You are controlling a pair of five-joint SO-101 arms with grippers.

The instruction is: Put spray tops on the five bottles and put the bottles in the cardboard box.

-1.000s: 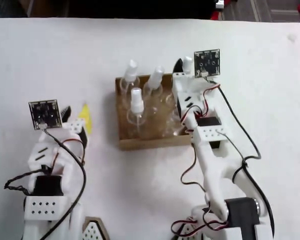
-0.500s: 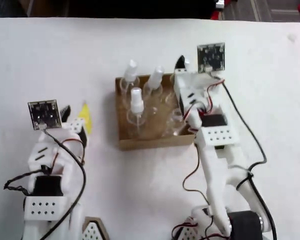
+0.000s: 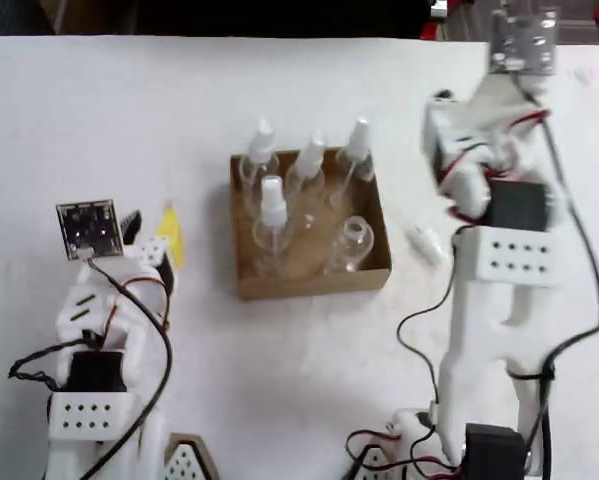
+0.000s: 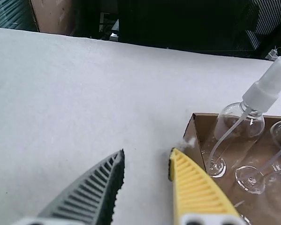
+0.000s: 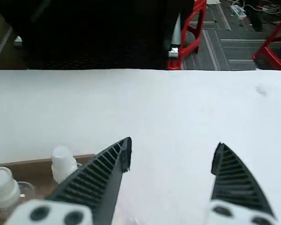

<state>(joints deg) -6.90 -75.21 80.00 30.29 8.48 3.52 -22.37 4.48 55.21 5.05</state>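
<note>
High view: logging a shallow brown cardboard box (image 3: 309, 283) sitting on the white table (image 3: 109, 110). Counting five clear plastic bottles (image 3: 272, 235) inside it. Noting four standing upright and wearing white spray tops (image 3: 263, 135), and the fifth, an uncapped clear bottle (image 3: 351, 240), sitting open-necked in the box's near right corner. Recording one loose white spray top (image 3: 424, 240) lying on the table just right of the box. Left wrist view: finding the left gripper (image 4: 145, 164) close to one corner of the box, grey and yellow fingers parted, gripping nothing. Right wrist view: finding the right gripper (image 5: 170, 157) over the table off to the box's side, black fingers spread wide, holding nothing.
</note>
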